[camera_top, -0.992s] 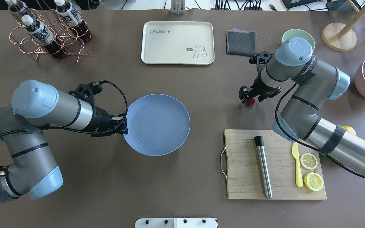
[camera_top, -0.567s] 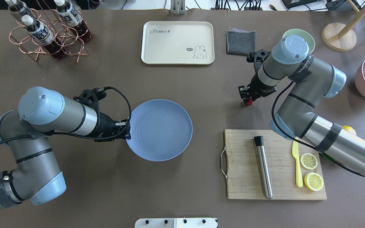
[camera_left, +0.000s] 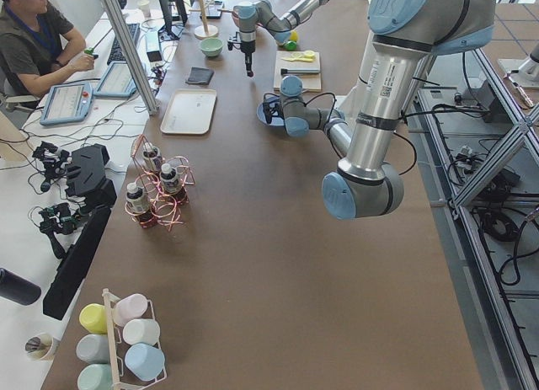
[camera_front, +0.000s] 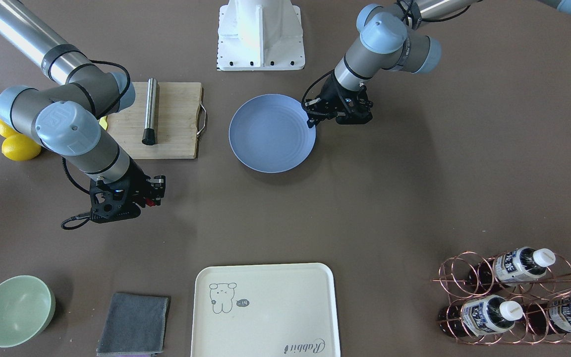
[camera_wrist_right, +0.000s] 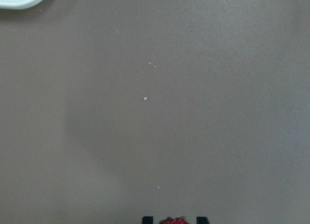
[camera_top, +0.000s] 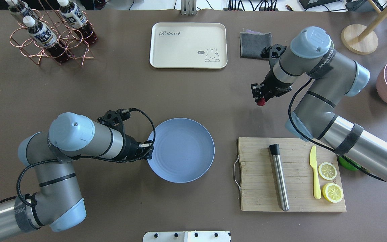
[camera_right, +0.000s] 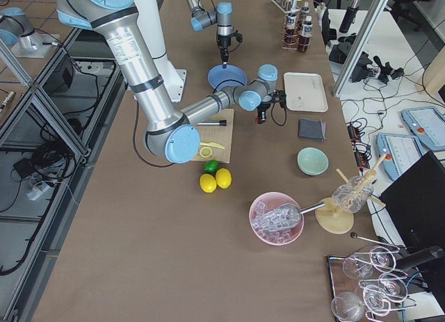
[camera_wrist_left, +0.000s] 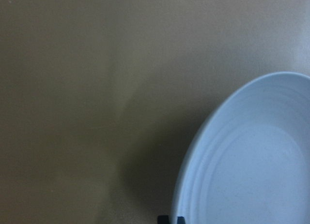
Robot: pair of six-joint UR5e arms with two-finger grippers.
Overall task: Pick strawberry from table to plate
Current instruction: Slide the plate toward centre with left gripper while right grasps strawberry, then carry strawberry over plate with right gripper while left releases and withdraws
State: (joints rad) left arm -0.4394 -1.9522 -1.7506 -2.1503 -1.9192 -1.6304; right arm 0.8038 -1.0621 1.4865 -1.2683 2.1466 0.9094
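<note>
You will find the strawberry (camera_top: pixel 260 102) pinched between the two fingertips of the right pincer (camera_top: pixel 259 100), which is pressed together on it. In the right wrist view only the berry's red, bumpy top shows at the bottom edge of the picture, sitting squarely between the two dark fingertips. It is too small in every view for you to tell which way its tip points or how its long axis runs.

The berry appears to hang a little above the tabletop (camera_top: pixel 193 97) and not rest on it. It is over the right half of the tabletop, out toward the far edge from the robot. The grey cloth (camera_top: pixel 255 45) lies beyond it toward that far edge. The cutting board (camera_top: pixel 257 174) lies on the robot's side of it, well apart from it.

The plate (camera_top: pixel 180 151) is light blue with nothing on it. It sits near the middle of the tabletop, well apart from the strawberry and to the robot's left of it.

The left pincer (camera_top: pixel 149 150) is at the plate's left rim. In the left wrist view its fingertips (camera_wrist_left: pixel 163 219) stand close together right at that rim, so it looks to be pinching the rim.

A cream tray (camera_top: pixel 180 47) lies by the middle of the far edge.
</note>
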